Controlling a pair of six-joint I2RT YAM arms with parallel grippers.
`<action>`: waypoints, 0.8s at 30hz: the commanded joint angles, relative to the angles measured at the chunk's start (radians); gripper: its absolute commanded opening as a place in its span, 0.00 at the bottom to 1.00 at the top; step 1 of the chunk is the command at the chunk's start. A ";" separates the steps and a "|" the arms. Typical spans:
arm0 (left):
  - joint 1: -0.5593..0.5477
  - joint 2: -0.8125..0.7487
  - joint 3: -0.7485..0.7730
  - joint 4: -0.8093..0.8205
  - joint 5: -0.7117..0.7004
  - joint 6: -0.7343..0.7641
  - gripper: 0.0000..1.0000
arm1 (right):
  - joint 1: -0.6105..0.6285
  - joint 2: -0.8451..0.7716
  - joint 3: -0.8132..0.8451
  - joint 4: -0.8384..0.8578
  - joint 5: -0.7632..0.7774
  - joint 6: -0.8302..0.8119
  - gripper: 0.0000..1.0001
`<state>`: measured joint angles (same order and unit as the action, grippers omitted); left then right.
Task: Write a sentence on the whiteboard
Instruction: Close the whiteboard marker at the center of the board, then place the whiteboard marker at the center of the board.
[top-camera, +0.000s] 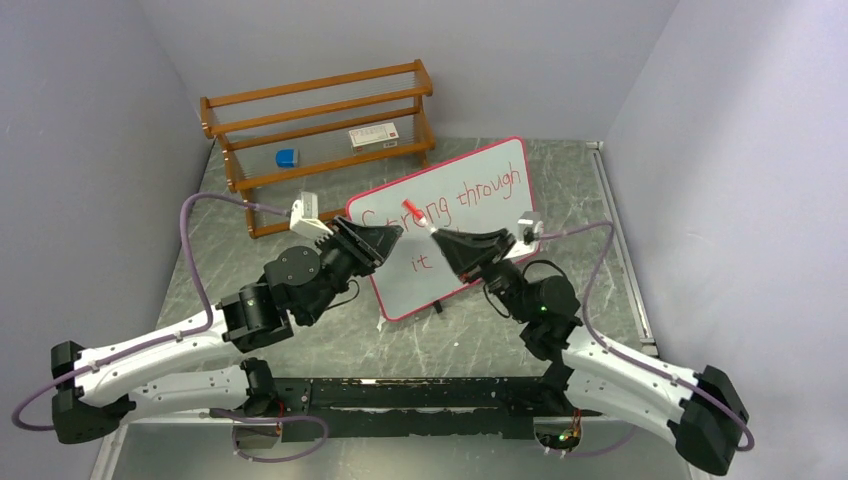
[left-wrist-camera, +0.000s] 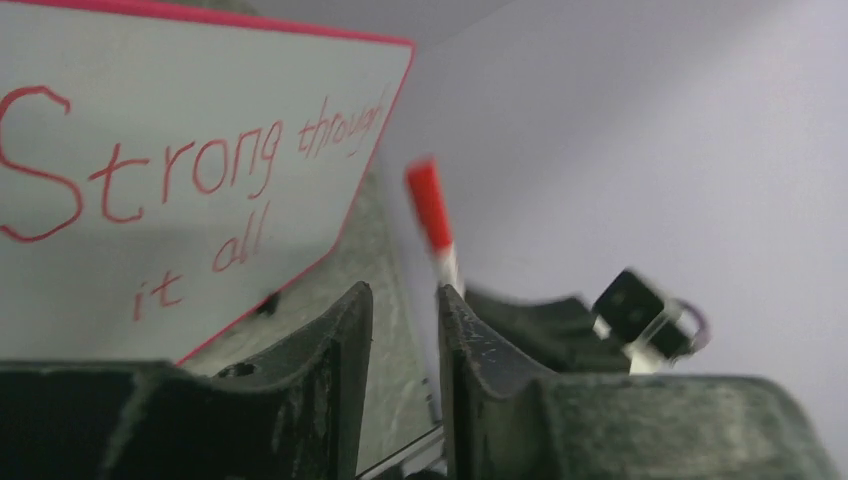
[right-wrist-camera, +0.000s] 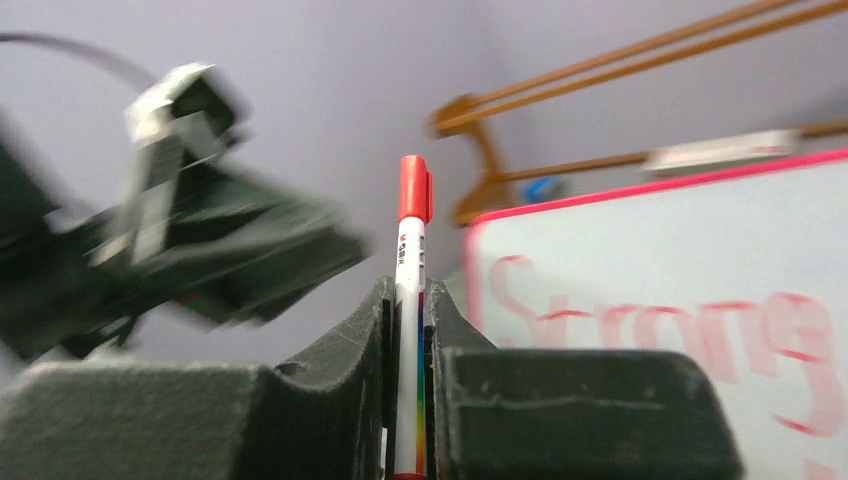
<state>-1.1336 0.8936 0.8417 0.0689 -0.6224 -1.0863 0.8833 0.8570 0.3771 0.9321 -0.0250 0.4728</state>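
at the back left a wooden rack (top-camera: 320, 130) stands by the wall. in front of it the left tool (top-camera: 395, 234) hovers at the whiteboard's (top-camera: 405, 290) left edge, jaws a little apart with nothing between them. the whiteboard sits askew on the grey counter (top-camera: 480, 340), the sentence (left-wrist-camera: 190, 180) "strong through it all" in red across it. over the board, the right tool (top-camera: 437, 237) is clamped on a red-capped marker (top-camera: 418, 217), cap end near the left tool's tips.

The whiteboard (top-camera: 410, 288) sits mid-table, bearing the sentence (top-camera: 488, 190) in red. The right gripper (top-camera: 440, 237) holds a red-capped marker (top-camera: 413, 213) over it.
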 joint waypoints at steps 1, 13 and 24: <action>-0.037 -0.023 0.115 -0.247 -0.110 0.226 0.40 | -0.039 -0.100 0.061 -0.316 0.369 -0.109 0.00; 0.201 0.012 0.231 -0.431 -0.174 0.660 0.73 | -0.171 -0.199 0.147 -0.839 0.774 -0.201 0.00; 0.504 -0.130 0.031 -0.429 0.030 0.696 0.80 | -0.727 -0.145 0.099 -1.014 0.481 -0.052 0.00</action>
<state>-0.6819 0.8528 0.9291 -0.3439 -0.6621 -0.4446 0.3271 0.6937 0.4984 0.0063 0.6067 0.3252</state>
